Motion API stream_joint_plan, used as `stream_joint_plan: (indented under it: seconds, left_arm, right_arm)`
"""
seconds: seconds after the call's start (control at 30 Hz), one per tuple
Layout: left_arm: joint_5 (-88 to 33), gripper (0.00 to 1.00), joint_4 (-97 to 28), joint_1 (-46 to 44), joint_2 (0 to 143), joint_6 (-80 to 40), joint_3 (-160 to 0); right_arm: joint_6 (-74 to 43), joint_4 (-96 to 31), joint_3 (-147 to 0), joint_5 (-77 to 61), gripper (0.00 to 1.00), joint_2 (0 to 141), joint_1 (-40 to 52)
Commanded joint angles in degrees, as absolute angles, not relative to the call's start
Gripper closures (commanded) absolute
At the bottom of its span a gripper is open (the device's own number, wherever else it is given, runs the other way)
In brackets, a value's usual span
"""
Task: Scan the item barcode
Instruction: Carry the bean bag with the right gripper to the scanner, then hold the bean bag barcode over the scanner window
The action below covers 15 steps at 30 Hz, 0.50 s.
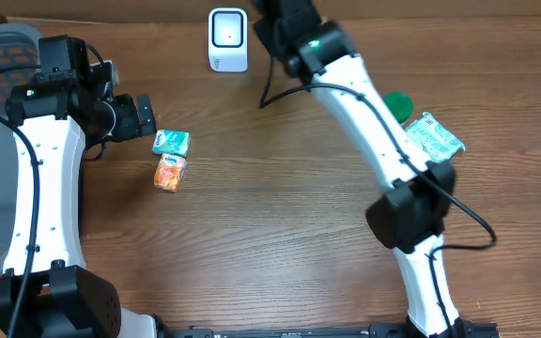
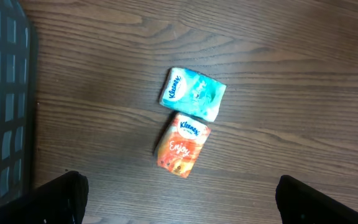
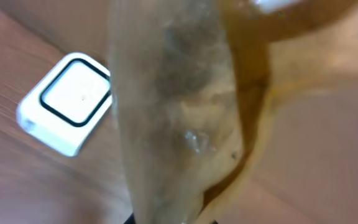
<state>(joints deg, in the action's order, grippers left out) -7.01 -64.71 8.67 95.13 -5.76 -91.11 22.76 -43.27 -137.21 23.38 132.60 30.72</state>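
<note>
From where I stand, the right pincer is pressed together. It seems to be pinching a tan packet, a limp, see-through thing that hangs right in front of its own camera and fills most of that view. The scanner sits on the desk just beside that pincer, below it and off to the left as its wrist camera looks, with the window facing up.

The step in hand looks like showing the packet to that window. I can't make out a barcode anywhere on the packet, so I can't tell which face carries it. I'd want the wrist turned slowly until the printed side faces the window. The packet should then be brought over the window instead of beside it, and held steady and flat. A floppy film is likely to curl or glare and spoil the read.

The left pincer hangs spread wide and empty. The teal tissue pack and orange tissue pack lie touching each other just ahead of its fingers, and it is best left idle.
</note>
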Motion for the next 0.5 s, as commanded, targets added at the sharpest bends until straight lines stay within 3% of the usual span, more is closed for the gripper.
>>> stream_joint_plan:
  seconds: [0.0,0.3,0.47]
  left_arm:
    - [-6.9,0.0,-64.5,8.9,95.5,-5.1,-90.9]
    - [-6.9,0.01,-64.5,8.9,95.5,-5.1,-90.9]
    - [-6.9,0.0,-64.5,8.9,95.5,-5.1,-90.9]
  right_arm:
    - [36.3,-38.2,-137.9,31.3,0.96,136.1,32.8]
    - [55.7,-17.5,-137.4,41.2,0.96,147.0,34.0]
    - [57.0,-16.3,-137.2,43.5,0.96,149.0,34.1]
